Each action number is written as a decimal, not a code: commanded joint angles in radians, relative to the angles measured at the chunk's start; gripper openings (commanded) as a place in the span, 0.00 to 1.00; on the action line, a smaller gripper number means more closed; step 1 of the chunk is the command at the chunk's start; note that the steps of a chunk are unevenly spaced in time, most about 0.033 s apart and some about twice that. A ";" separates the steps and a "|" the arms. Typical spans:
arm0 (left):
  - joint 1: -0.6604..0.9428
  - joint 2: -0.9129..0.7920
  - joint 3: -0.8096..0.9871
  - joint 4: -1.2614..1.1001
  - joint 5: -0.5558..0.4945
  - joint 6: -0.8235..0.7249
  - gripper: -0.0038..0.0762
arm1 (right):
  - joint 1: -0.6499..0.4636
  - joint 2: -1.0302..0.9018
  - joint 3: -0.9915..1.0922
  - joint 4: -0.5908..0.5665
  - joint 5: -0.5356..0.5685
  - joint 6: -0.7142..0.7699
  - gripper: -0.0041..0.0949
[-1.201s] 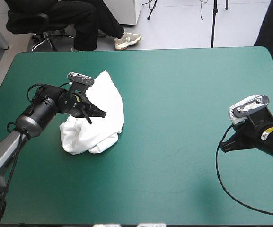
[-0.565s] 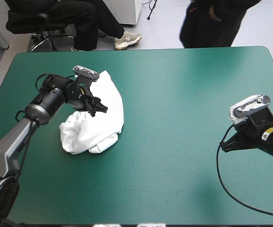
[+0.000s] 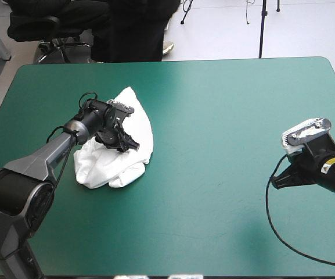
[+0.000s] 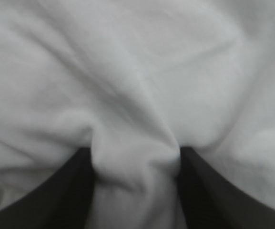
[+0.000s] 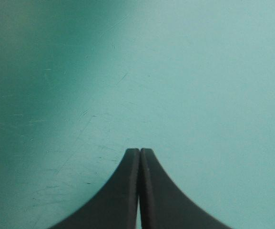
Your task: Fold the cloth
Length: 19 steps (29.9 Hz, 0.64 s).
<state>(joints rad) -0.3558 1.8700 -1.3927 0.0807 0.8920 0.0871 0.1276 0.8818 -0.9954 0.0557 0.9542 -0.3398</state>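
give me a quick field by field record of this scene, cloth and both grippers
cloth: white T-shirt, crumpled heap on the left half of the table
left gripper: open, pressed into the heap, a fold bunched between its fingers
right gripper: shut, over bare table, apart from the T-shirt
folding: not yet done

The T-shirt (image 3: 133, 125) is plain white, the table's cover (image 3: 225, 116) plain teal-green; the left gripper (image 4: 135, 150) and right gripper (image 5: 140, 150) have black fingers (image 5: 123, 191).
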 commanded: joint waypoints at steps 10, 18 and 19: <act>-0.070 -0.035 -0.072 -0.195 0.030 0.129 0.03 | -0.006 -0.010 -0.021 -0.029 -0.045 0.002 0.02; -0.258 -0.035 -0.196 -0.190 0.064 0.147 0.03 | -0.006 -0.010 -0.021 -0.030 -0.031 0.004 0.02; -0.274 -0.035 -0.209 -0.192 0.070 0.147 0.03 | -0.006 -0.010 -0.021 -0.030 -0.031 0.004 0.02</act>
<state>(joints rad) -0.5805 1.8889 -1.5346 -0.0866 0.9647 0.2314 0.1276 0.8818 -0.9954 0.0290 0.9666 -0.3370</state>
